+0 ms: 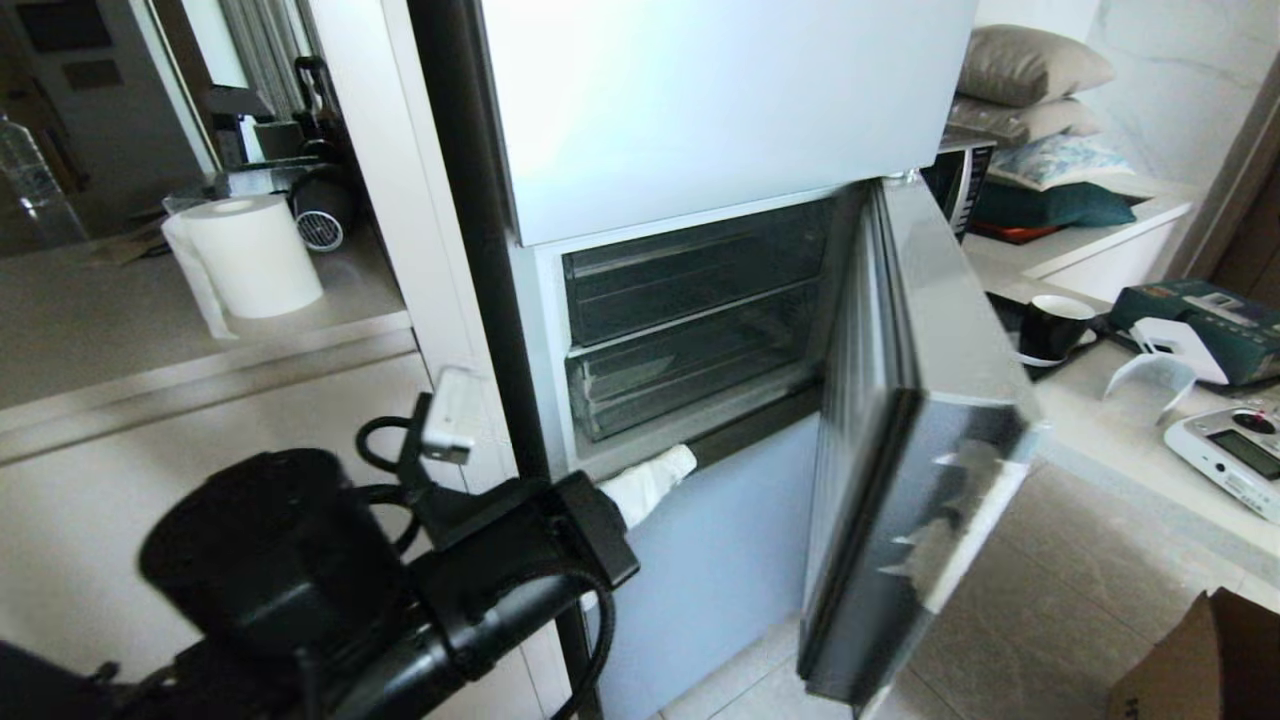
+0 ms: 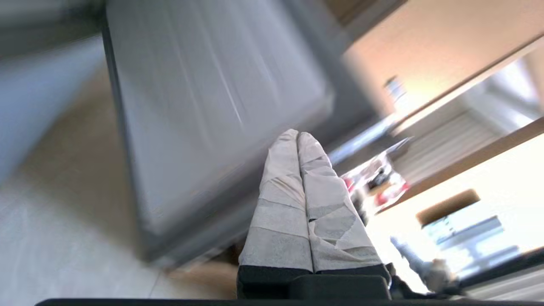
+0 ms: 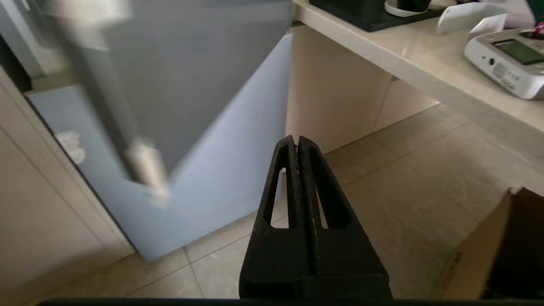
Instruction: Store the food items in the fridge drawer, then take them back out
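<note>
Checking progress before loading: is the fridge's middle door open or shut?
Open: the middle door stands swung out to the right, exposing two clear drawers. The shut left gripper sits just below them.

Home kitchen. Evidence: tall fridge (image 1: 700, 120) with middle door (image 1: 900, 420) swung open, clear drawers (image 1: 690, 330) inside; counter (image 1: 1130, 420) with mug (image 1: 1052, 325) and scale (image 1: 1230, 450); paper roll (image 1: 250, 255); cushions (image 1: 1035, 95); tiled floor (image 1: 1050, 600).

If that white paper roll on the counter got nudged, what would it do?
The paper roll stands on its flat end, so a light push would probably slide it. It looks soft and light, so a harder shove might tip it and let it roll. Its hanging loose sheet could unwind.
</note>
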